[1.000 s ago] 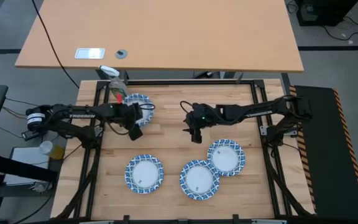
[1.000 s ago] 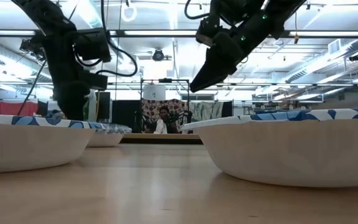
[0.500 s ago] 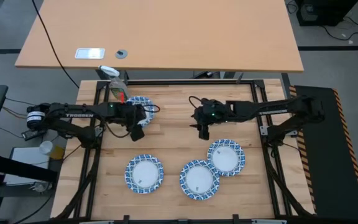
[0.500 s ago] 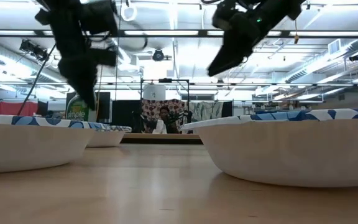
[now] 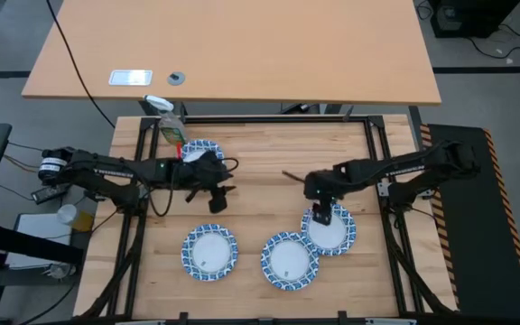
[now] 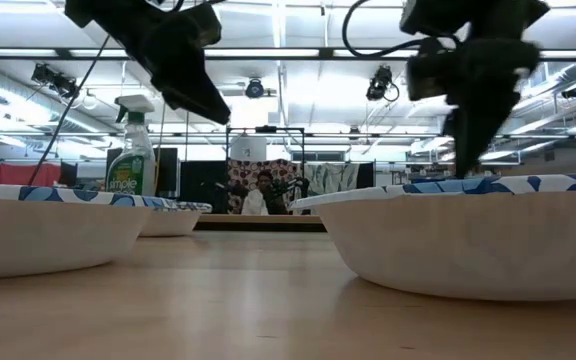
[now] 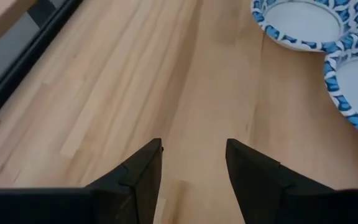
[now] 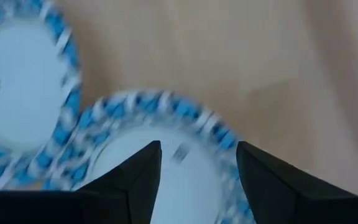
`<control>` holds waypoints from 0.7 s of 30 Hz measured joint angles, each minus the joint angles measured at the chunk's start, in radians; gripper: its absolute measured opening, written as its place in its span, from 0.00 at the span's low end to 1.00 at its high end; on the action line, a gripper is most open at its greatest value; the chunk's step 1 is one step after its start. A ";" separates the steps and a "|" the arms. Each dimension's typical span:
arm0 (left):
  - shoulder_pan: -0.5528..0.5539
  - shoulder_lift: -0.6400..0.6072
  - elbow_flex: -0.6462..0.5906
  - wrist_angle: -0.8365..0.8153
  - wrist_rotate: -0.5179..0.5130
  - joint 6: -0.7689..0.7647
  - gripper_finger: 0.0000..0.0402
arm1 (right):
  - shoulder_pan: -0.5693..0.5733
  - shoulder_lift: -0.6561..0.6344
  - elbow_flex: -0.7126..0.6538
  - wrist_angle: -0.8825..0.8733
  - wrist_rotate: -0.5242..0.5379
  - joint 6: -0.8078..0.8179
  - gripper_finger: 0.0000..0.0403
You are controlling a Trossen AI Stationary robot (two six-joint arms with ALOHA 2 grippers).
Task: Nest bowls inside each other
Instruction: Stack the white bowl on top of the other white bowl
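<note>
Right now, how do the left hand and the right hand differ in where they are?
The right hand hangs over the rim of the right bowl; the left hand hangs over bare table, above no bowl. The right hand's own camera shows part of that bowl; the left's shows mostly wood. Both are open and empty.

Left arm: reaches in from the left side, stretched nearly level, elbow low, wrist angled toward the near edge. Left gripper [image 5: 218, 197]: jaws apart, nothing between them, fingers [image 7: 135, 180] pointing down and forward above the tabletop [image 7: 104, 93].

Right arm: reaches in from the right side, forearm level, wrist bent steeply down. Right gripper [image 5: 322, 215]: jaws apart, nothing held, fingers [image 8: 135, 177] pointing almost straight down.
</note>
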 joint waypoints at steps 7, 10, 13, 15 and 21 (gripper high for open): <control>0.014 0.040 0.001 0.022 -0.002 0.003 0.45 | 0.101 0.015 0.001 -0.069 -0.060 0.044 0.54; 0.014 0.070 0.001 0.071 0.005 0.004 0.45 | 0.117 0.060 -0.003 -0.068 -0.104 0.059 0.54; 0.014 0.115 0.009 0.076 0.005 0.006 0.45 | 0.120 0.130 -0.005 -0.067 -0.123 0.067 0.54; 0.014 0.149 0.026 0.063 0.005 0.007 0.45 | 0.113 0.178 -0.005 -0.073 -0.123 0.070 0.54; 0.035 0.251 0.126 0.011 0.006 0.023 0.45 | 0.054 0.274 -0.005 -0.042 -0.013 0.044 0.54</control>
